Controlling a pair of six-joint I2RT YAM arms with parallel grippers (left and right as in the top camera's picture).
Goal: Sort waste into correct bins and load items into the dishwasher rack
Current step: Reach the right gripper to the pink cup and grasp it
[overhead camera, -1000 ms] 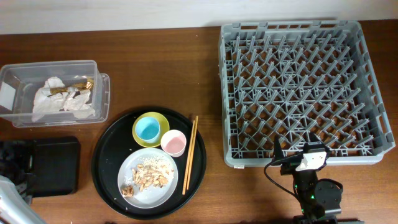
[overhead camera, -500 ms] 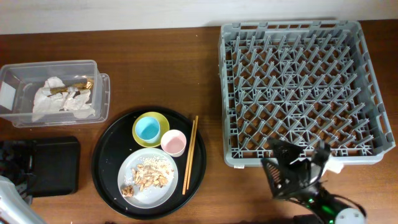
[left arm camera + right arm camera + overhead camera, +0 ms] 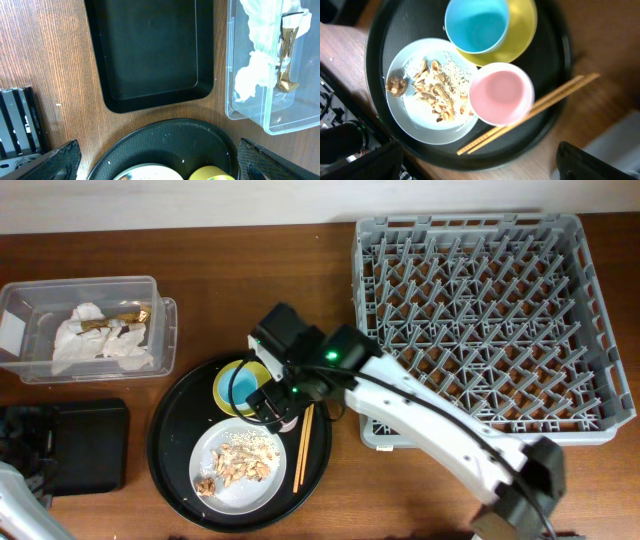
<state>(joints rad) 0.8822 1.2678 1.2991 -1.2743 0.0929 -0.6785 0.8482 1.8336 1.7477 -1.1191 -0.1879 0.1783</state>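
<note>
Pink cup (image 3: 501,94) lay almost straight beneath the right gripper (image 3: 477,152), whose jaws stood wide apart and empty, one dark finger at each lower corner of the wrist view. Just beside the cup, the wooden chopsticks (image 3: 530,112) slanted along the edge of the round black serving tray (image 3: 395,30). Close against the cup's other side, the grey-white plate (image 3: 415,115) carried the food scraps (image 3: 432,90). Beyond it the light-blue cup (image 3: 476,25) sat inside the yellow bowl (image 3: 522,37). Further out, the dishwasher rack (image 3: 470,222) stood bare to the right of the tray. The left gripper (image 3: 157,160), likewise spread and holding nothing, hung near the shallow black tray (image 3: 150,50) and the clear tub (image 3: 230,75), where the napkins (image 3: 255,75) and wrapper (image 3: 287,55) already lay. Loading the rack seemed the step in hand, with the pink cup the likely first pick. That would call for a descent with one finger inside the cup's rim, clear of chopsticks and plate.
</note>
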